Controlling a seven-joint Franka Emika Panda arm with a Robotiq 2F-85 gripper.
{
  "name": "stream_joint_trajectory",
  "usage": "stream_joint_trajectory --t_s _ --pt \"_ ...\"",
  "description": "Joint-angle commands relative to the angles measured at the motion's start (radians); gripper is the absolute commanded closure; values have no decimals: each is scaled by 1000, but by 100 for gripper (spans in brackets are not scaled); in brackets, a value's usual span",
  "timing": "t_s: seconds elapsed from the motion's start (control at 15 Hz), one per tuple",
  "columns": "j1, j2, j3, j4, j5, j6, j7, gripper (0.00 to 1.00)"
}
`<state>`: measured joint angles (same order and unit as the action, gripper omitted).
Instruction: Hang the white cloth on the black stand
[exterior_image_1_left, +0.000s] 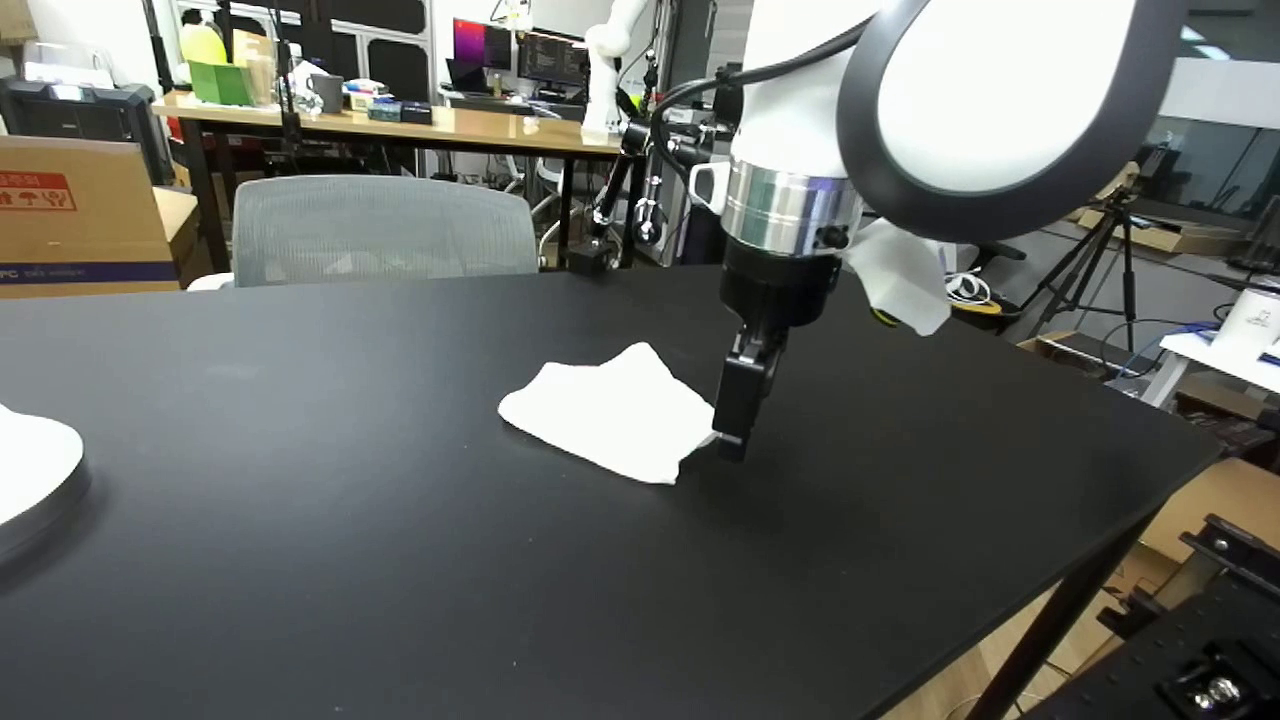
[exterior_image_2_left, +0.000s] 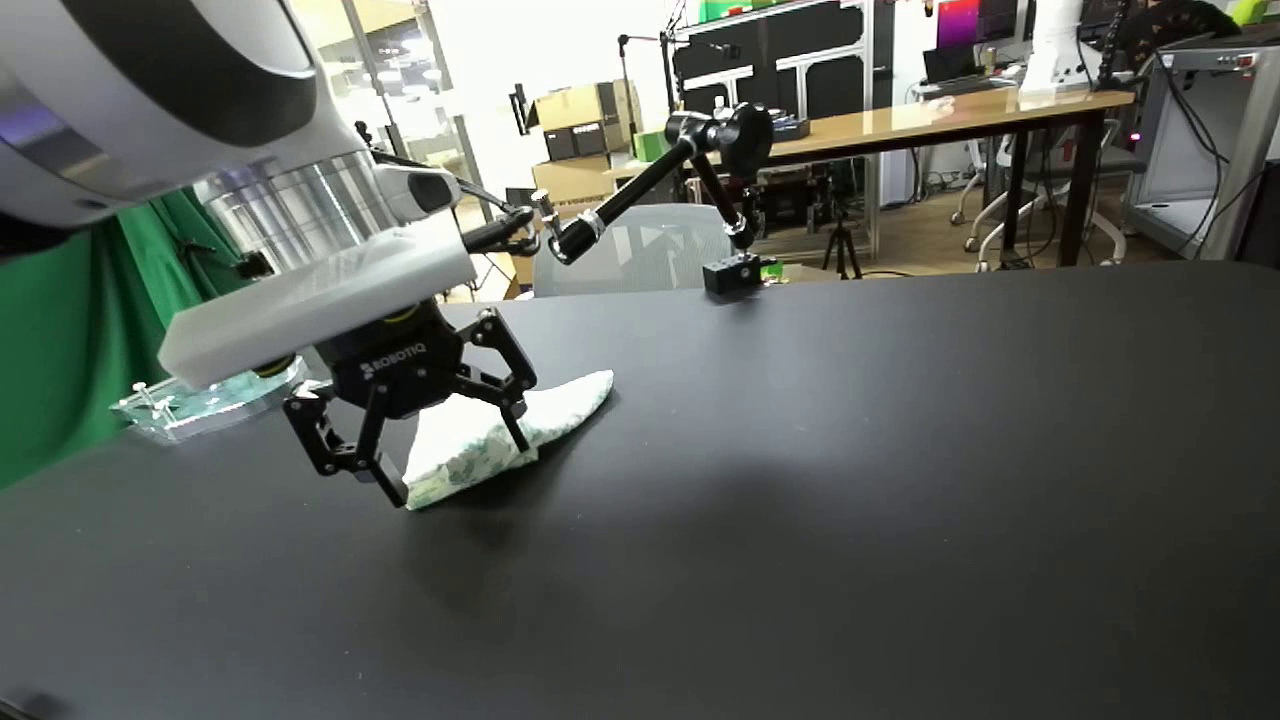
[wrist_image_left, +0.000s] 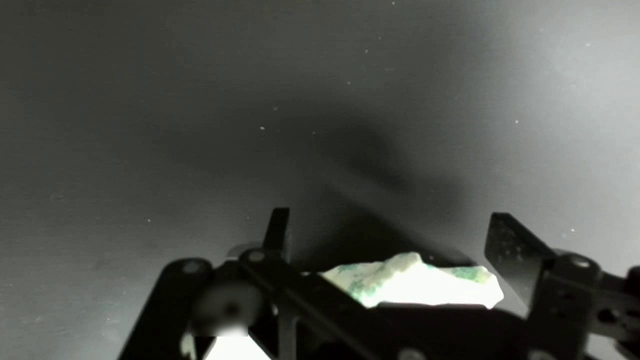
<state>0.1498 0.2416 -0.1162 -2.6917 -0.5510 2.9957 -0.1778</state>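
The black table (exterior_image_1_left: 350, 600) bears the rumpled white cloth (exterior_image_1_left: 610, 415), with a grey mesh chair (exterior_image_1_left: 385, 230) standing beyond the cloth, a rounded white object (exterior_image_1_left: 35, 460) well apart from it, and the gripper (exterior_image_2_left: 462, 475) at its edge, jaws spread wide, whether touching it I cannot tell.

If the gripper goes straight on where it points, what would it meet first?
Probably the black tabletop, beside the white cloth; depth is unclear, so the gripper might brush the cloth first.
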Motion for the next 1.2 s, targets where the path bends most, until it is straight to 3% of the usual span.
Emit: stream_joint_trajectory --t_s 0.0,0.07,0.13,0.27,0.87,1.13 --pt "55 52 -30 40 -20 45 72 0" --pt "68 61 -36 46 -18 54 76 0" --pt "75 69 -35 50 -9 64 76 25" --pt "80 77 -25 53 10 74 69 33" --pt "41 38 56 45 99 82 27 97" --pt "34 -19 86 70 126 59 6 100"
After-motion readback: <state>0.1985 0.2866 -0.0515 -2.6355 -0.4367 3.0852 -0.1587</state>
